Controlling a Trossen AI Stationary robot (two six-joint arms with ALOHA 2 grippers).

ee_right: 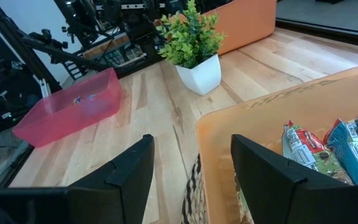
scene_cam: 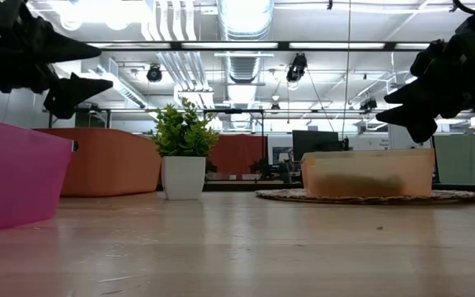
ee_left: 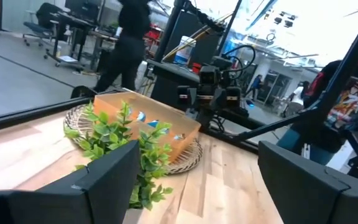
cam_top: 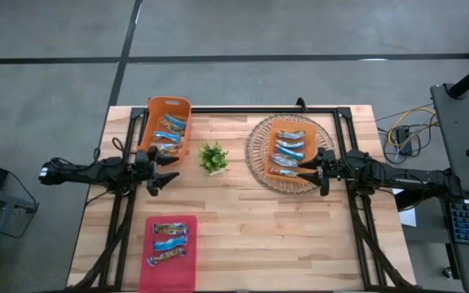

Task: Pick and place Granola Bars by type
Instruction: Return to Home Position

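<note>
My left gripper (cam_top: 172,169) and right gripper (cam_top: 304,175) hang empty, the left spread wide and the right part open, either side of the plant (cam_top: 212,157); the Granola Bars (cam_top: 170,133) lie in the left orange bin (cam_top: 169,102), the right orange bin (cam_top: 272,124) and the pink bin (cam_top: 169,277), none loose; sorting looks done, I judge.

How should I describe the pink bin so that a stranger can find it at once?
On the wooden table, go to the left arm's half, to the edge far from the plant. There lies the pink bin, rectangular, with a few bars inside. Its colour sets it apart: the bin beside the plant and the bin on the mat are orange.
</note>
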